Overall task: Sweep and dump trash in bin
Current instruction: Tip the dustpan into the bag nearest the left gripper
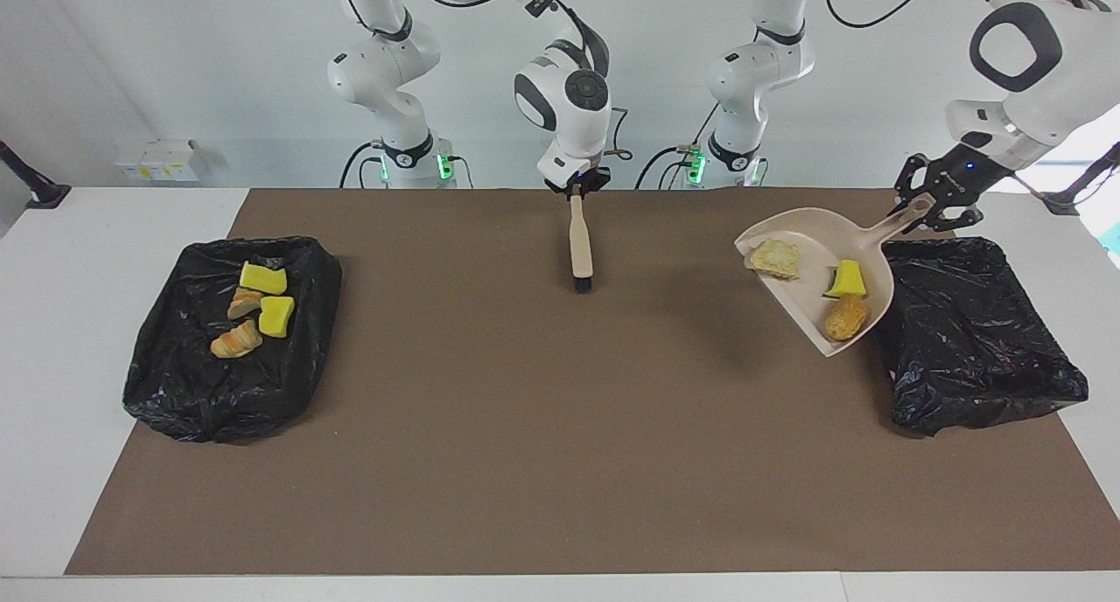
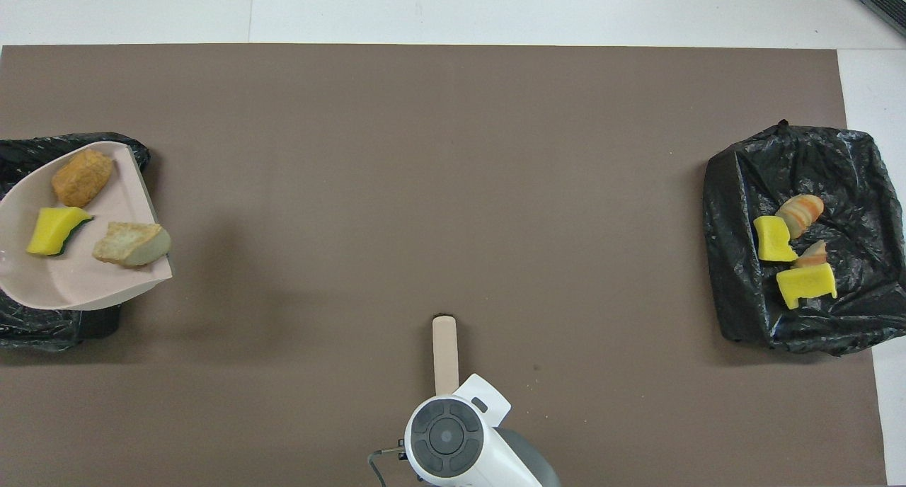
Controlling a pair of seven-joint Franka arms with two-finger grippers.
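My left gripper (image 1: 929, 206) is shut on the handle of the beige dustpan (image 1: 801, 300), holding it in the air over the edge of the black-lined bin (image 1: 971, 339) at the left arm's end. In the pan lie three pieces of trash: a pale bread piece (image 1: 774, 258), a yellow sponge chunk (image 1: 847, 278) and an orange-tan piece (image 1: 845, 318). The overhead view shows the dustpan (image 2: 71, 282) partly over that bin (image 2: 28, 331), with the left gripper out of frame. My right gripper (image 1: 577, 191) is opening around the brush (image 1: 580, 248), which hangs bristles-down over the mat.
A second black-lined bin (image 1: 175, 374) sits at the right arm's end and holds several yellow and orange-tan pieces (image 2: 793, 250). The brown mat (image 1: 542, 427) covers the table between the two bins. Its white edge strips show at both ends.
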